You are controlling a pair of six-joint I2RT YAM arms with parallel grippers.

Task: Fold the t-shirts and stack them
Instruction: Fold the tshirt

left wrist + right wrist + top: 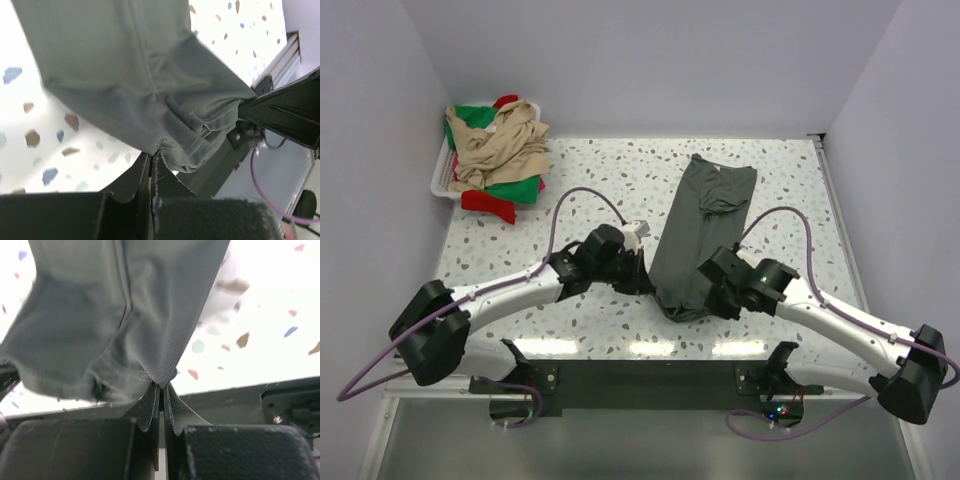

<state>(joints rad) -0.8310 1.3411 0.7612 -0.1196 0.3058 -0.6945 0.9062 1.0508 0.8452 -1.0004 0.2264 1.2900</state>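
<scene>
Presently I note the left gripper (152, 162) and right gripper (161, 390) each clamped on the grey shirt's (705, 215) near hem.

You are looking down at a white table (600, 170) with small dark flecks scattered over it; in the wrist views those flecks are showing up as blue and brown. A white plastic basket (439, 178) is sitting at its far left corner, close to the left wall (370, 150). A metal rail (832, 200) is running along the table's right edge. Bright light strips (660, 347) are reflecting along the near edge.
</scene>
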